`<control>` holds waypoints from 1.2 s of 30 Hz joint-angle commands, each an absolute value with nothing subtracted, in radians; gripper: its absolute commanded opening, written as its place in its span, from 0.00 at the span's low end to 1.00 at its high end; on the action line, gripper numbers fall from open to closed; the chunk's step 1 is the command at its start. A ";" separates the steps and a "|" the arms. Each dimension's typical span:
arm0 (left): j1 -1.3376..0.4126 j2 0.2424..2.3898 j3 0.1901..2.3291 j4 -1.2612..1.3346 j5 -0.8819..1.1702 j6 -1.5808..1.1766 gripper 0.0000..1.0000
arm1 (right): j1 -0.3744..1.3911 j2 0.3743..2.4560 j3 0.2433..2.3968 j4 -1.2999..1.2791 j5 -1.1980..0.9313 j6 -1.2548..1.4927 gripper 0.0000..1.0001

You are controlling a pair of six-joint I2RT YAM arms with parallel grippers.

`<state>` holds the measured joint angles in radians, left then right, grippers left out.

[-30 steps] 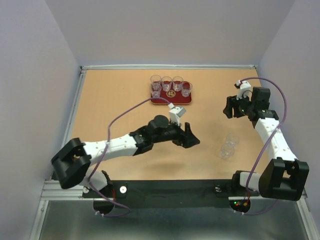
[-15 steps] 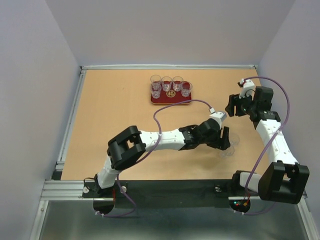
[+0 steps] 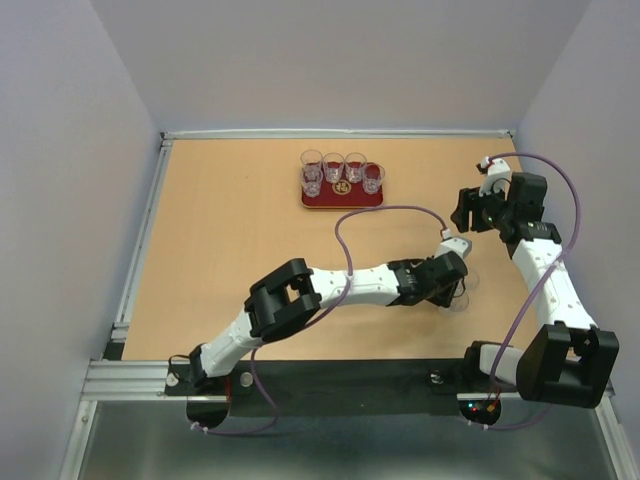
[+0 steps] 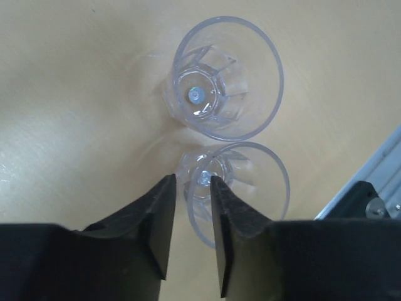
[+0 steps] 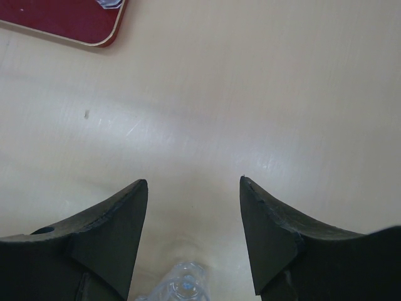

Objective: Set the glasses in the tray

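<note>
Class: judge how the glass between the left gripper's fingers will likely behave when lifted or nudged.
The nearer glass looks light and rigid: thin, clear, hollow. Its smooth wall, standing between the fingers of the left gripper, may slip in a weak pinch. Nudged, it would probably bump the other glass close beside it rather than tip, being short and wide.

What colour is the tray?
The tray is dark red, gold emblem at centre; top view shows it best.

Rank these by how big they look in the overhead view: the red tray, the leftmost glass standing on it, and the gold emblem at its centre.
1. Tray: clearly the largest.
2. Leftmost glass: far smaller than the tray.
3. Emblem: the smallest, a little dot among the glasses.
</note>
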<state>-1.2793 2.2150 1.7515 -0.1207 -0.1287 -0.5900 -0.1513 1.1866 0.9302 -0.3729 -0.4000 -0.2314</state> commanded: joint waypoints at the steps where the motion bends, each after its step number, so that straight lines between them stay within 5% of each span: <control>1: -1.301 2.218 1.835 -0.204 -0.244 -0.540 0.30 | -0.164 1.167 0.913 -0.318 -0.396 -0.224 0.66; 6: -1.310 2.204 1.845 -0.221 -0.325 -0.512 0.00 | -0.166 1.166 0.911 -0.314 -0.397 -0.224 0.66; 18: -1.267 1.905 1.499 -0.132 -0.540 -0.446 0.00 | -0.172 1.167 0.910 -0.316 -0.394 -0.219 0.66; 25: -1.047 1.780 1.300 -0.048 -0.447 -0.426 0.00 | -0.173 1.173 0.908 -0.314 -0.387 -0.216 0.66; 36: -0.767 1.857 1.448 -0.018 -0.433 -0.308 0.00 | -0.175 1.186 0.907 -0.313 -0.394 -0.216 0.66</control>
